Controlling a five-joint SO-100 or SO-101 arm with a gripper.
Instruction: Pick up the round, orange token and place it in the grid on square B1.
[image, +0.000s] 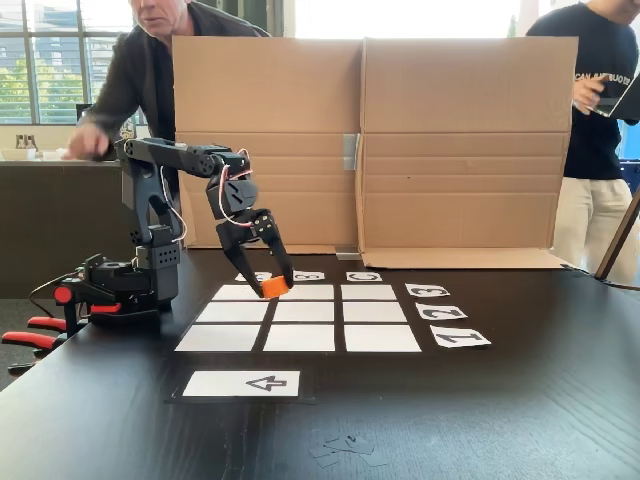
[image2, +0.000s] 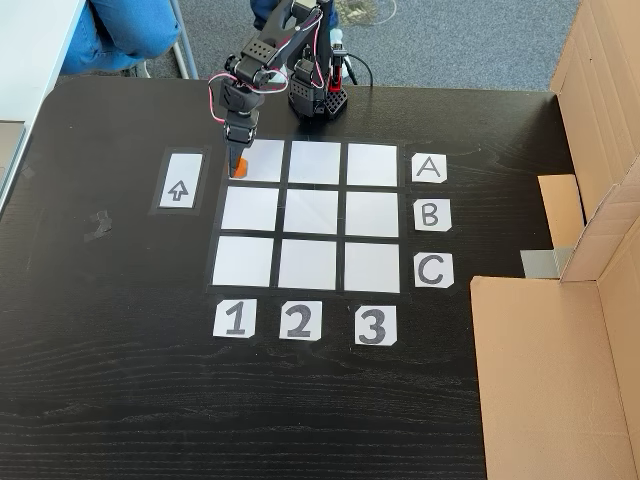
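The black end effector (image: 277, 287) is closed on the small bright orange plastic token (image2: 239, 167) at the white paper grid's (image2: 311, 213) A1 corner.

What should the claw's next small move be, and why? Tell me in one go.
Probably carry the token one row over, from the A row toward square B1. The claw is closed on the token at the left edge of the A1 square of the grid, and B1 lies bare right beside it.
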